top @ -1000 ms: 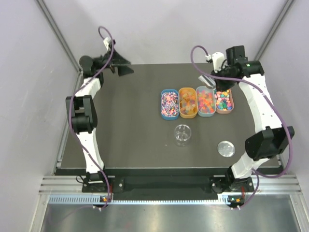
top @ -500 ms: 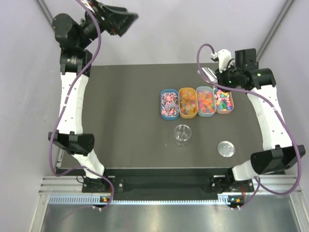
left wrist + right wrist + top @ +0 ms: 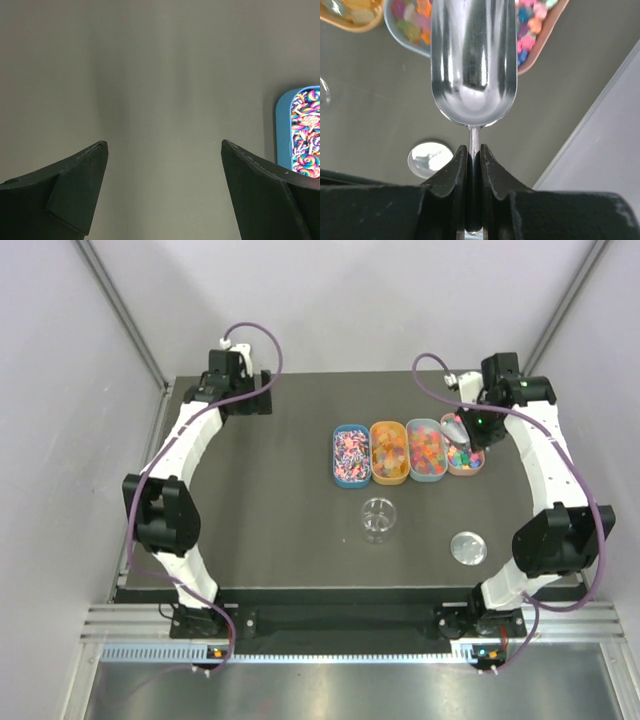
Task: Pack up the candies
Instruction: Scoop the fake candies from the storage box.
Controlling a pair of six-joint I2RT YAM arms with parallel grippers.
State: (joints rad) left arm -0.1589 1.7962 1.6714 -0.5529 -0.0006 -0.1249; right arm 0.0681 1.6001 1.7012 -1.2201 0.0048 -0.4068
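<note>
The candies fill a row of oval trays at the table's middle right. My right gripper hovers over the rightmost tray. It is shut on the thin handle of a metal scoop. The scoop's bowl is empty and hangs above the mixed candies; in the wrist view the right gripper pinches the handle tightly. My left gripper is at the far left of the table, open, and the left gripper has only bare table between its fingers. Swirl candies show at that view's right edge.
A clear round jar stands open in front of the trays, with its lid lying to the right, near the table's right edge. In the right wrist view the lid lies below the scoop. A blue tray borders the left wrist view.
The left arm swung up high, then came back down to the table's far left. The right gripper brought the scoop down and right, over the rightmost tray.
</note>
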